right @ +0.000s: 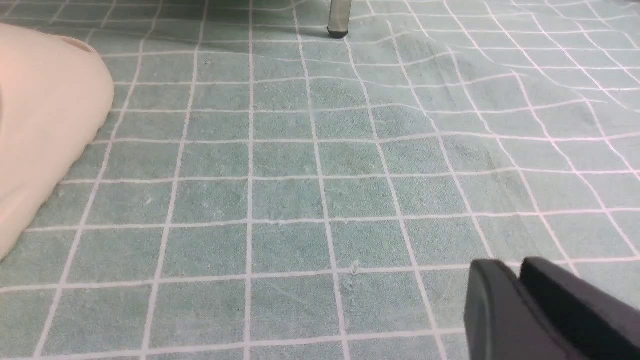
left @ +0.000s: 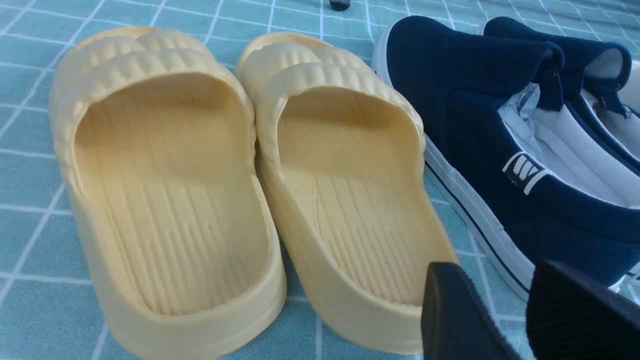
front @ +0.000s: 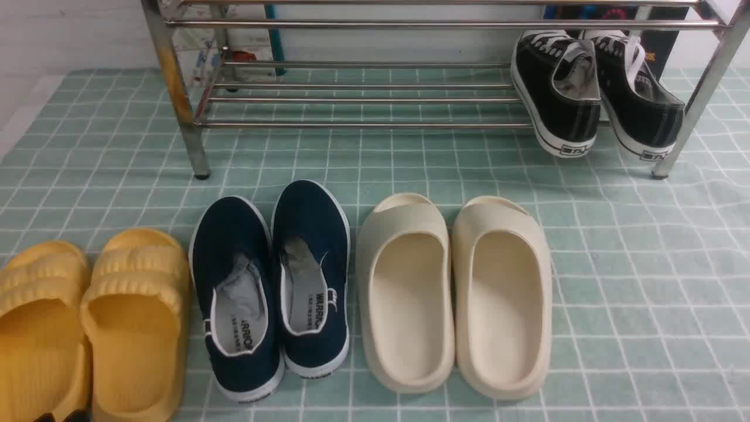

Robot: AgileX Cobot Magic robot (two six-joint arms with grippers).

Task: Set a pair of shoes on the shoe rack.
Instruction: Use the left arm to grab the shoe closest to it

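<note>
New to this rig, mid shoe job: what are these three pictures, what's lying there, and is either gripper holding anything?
This is a robot with two arms, each ending in a two-finger gripper. The wide picture looks forward from between the arms; the other two come from cameras on each wrist. On the green checked cloth, yellow slides, the navy shoes and cream slides lie in a row before the shoe rack, which holds black sneakers. The left gripper is open near the yellow slides and navy shoes; the right gripper is slightly open over bare cloth. Neither holds anything.
</note>
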